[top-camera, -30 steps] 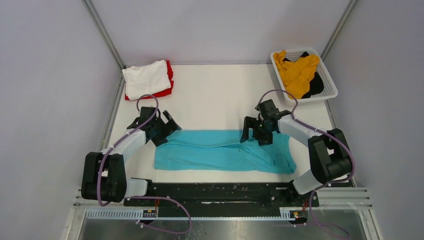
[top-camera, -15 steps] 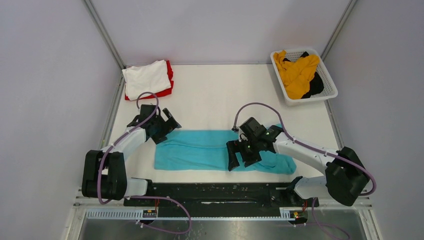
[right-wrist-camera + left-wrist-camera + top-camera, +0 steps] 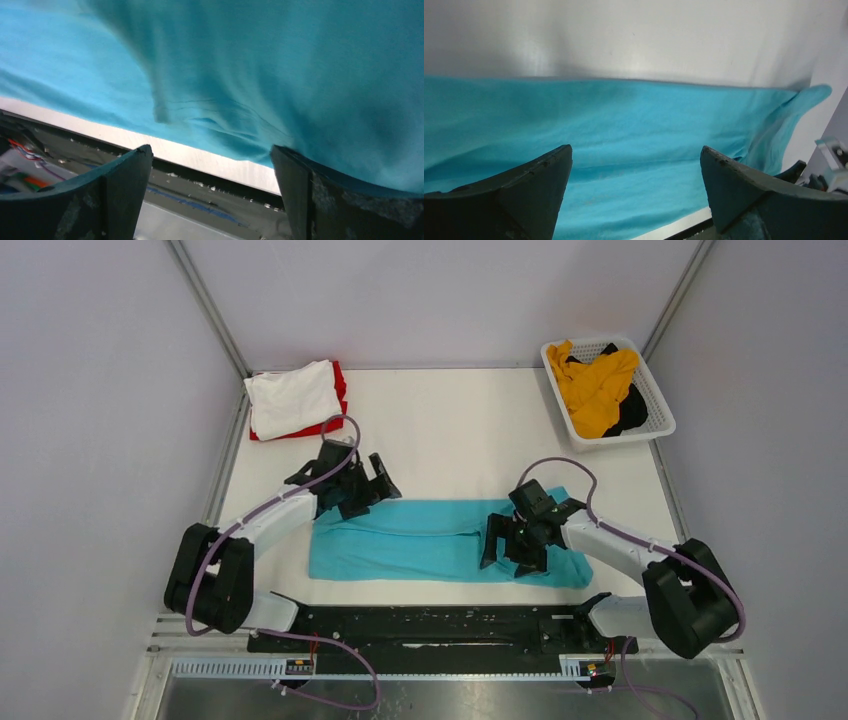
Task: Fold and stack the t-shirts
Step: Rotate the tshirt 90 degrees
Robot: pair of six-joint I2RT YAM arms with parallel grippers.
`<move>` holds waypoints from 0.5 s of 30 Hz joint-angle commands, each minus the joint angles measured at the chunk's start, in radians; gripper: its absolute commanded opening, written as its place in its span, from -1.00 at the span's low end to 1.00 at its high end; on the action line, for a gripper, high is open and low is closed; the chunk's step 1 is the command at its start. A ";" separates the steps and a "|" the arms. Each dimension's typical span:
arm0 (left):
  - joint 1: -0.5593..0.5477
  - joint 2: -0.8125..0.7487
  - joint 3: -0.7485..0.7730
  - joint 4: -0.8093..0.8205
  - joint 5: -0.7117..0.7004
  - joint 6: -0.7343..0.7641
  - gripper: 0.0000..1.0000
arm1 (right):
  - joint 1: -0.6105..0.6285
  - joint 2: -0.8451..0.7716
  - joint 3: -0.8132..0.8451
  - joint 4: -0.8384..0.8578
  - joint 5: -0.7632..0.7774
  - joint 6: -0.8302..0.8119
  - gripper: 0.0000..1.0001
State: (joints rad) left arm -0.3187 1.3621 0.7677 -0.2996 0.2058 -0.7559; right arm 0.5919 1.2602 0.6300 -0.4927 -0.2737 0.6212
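White t-shirt (image 3: 293, 395), folded, atop red t-shirt (image 3: 341, 390): table's 10 o'clock corner.
Left gripper (image 3: 380, 480): jaws spread, holding nothing, at the teal t-shirt's far-left edge.
Teal t-shirt (image 3: 420, 540): flat band across 6 o'clock.
Right gripper (image 3: 508, 552): jaws spread, over the shirt's right part.
Basket (image 3: 655, 388), 2 o'clock: mustard t-shirt (image 3: 595, 385), black t-shirt (image 3: 630, 415).

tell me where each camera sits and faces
top external: above, behind the arms, looking down on the table; both arms show
left wrist: on the left hand, facing across the teal t-shirt; its fingers show
right wrist: on the right hand, facing the shirt's near edge; its fingers show
shared: the teal t-shirt
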 commanded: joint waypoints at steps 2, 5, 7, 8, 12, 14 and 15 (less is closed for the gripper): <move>-0.088 0.076 0.022 0.044 0.047 -0.019 0.98 | -0.090 0.113 -0.032 0.099 0.131 0.088 0.99; -0.104 0.115 0.001 0.043 0.047 -0.030 0.98 | -0.151 0.226 0.044 0.132 0.161 0.069 0.99; -0.108 0.125 -0.015 0.038 0.052 -0.036 0.98 | -0.199 0.310 0.142 0.146 0.168 0.057 0.99; -0.112 0.124 -0.026 0.038 0.050 -0.042 0.98 | -0.220 0.363 0.187 0.147 0.169 0.049 0.99; -0.167 0.085 -0.092 0.115 0.041 -0.129 0.98 | -0.268 0.516 0.375 0.118 0.173 0.028 0.99; -0.219 0.066 -0.132 0.193 0.027 -0.193 0.98 | -0.271 0.590 0.477 0.089 0.163 0.014 0.99; -0.242 0.069 -0.137 0.217 0.022 -0.217 0.98 | -0.272 0.631 0.529 0.071 0.152 0.004 0.99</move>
State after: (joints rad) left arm -0.4728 1.4525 0.6930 -0.1993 0.2310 -0.8520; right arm 0.3332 1.7454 1.0348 -0.4656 -0.2356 0.6991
